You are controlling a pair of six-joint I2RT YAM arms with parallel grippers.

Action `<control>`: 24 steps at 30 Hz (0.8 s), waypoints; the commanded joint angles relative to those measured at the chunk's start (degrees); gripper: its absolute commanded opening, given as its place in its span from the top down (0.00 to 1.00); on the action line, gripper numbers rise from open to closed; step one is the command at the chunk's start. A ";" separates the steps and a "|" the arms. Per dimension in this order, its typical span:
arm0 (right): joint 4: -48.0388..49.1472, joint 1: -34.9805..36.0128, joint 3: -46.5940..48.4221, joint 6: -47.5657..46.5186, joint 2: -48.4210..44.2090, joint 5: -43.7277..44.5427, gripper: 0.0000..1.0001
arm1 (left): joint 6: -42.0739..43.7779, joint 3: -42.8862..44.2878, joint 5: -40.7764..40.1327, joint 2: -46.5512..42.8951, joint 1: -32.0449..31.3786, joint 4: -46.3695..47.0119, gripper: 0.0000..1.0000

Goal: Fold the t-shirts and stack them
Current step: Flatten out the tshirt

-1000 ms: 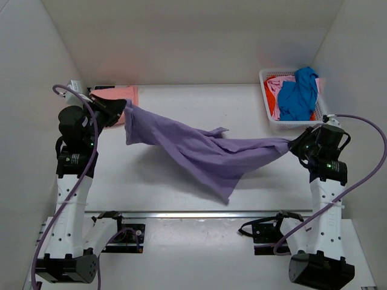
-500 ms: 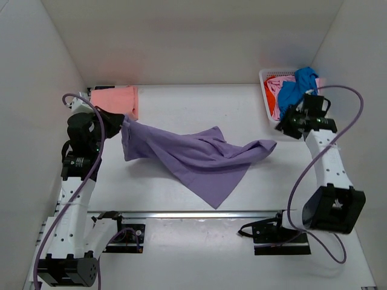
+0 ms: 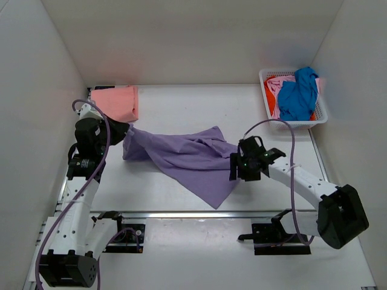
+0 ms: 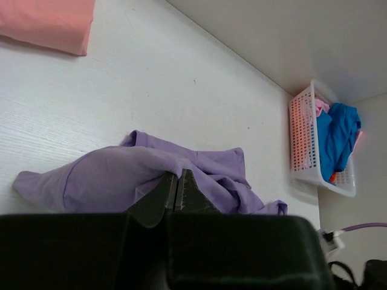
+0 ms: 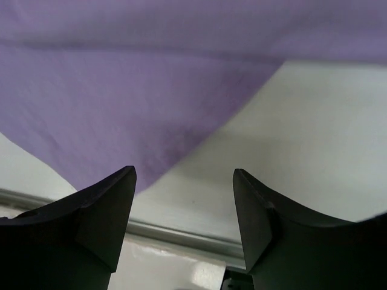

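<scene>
The purple shirt [image 3: 184, 158] lies rumpled and unfolded on the counter [image 3: 181, 106], stretched between the two arms. One bunched corner is pinched in the left end effector [image 4: 177, 181], whose jaws are closed tight on the cloth. The rest trails away from that grip toward the right end effector [image 5: 184, 176]. That one stands wide open and holds nothing. It sits low over the counter, with the shirt's pointed lower edge just ahead of its fingers.

The step in hand looks like spreading this shirt flat; no fold is made in it yet. The next move probably calls for the right end effector to take hold of a free edge or corner, most likely the tip just ahead of it. Both arms could then draw the cloth out smooth. It would need to come in low enough to catch the cloth.

Beyond the left end effector a pink shirt [image 3: 115, 101] lies folded flat, well apart from the purple one, likely the start of the stack. Far from the right end effector a white basket [image 3: 270, 116] holds a blue shirt [image 3: 299, 93] heaped with orange and pink cloth.

Which part of the shirt the left end effector grips cannot be told, and the neck and sleeves are lost in the folds. The shirts in the basket cannot be counted. The right wrist view shows the purple shirt's pointed corner, the bare counter and its front rail.
</scene>
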 commanded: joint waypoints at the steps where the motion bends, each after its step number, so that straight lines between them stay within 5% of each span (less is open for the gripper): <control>1: 2.66 3.91 -3.02 5.69 0.27 -1.30 0.37 | -0.02 -0.59 0.97 -1.57 -0.39 2.46 1.00; 7: 6.09 13.74 -4.52 11.04 4.04 -2.55 0.26 | -1.86 -2.26 2.20 -2.19 -0.48 3.60 1.00; 18: 6.54 27.03 1.01 16.76 20.91 1.14 0.22 | -2.12 -2.53 2.29 -3.06 -0.83 3.34 1.00; 20: 5.23 28.70 2.68 15.81 25.12 3.06 0.43 | -2.12 -2.61 2.02 -3.06 -0.83 3.52 1.00; 22: 4.16 29.93 4.53 15.28 27.16 2.12 0.91 | -2.04 -2.87 2.46 -3.33 -0.39 3.25 1.00; 24: 3.37 30.46 5.58 14.84 27.70 1.76 0.99 | -2.30 -2.44 2.29 -2.89 -0.91 2.72 1.00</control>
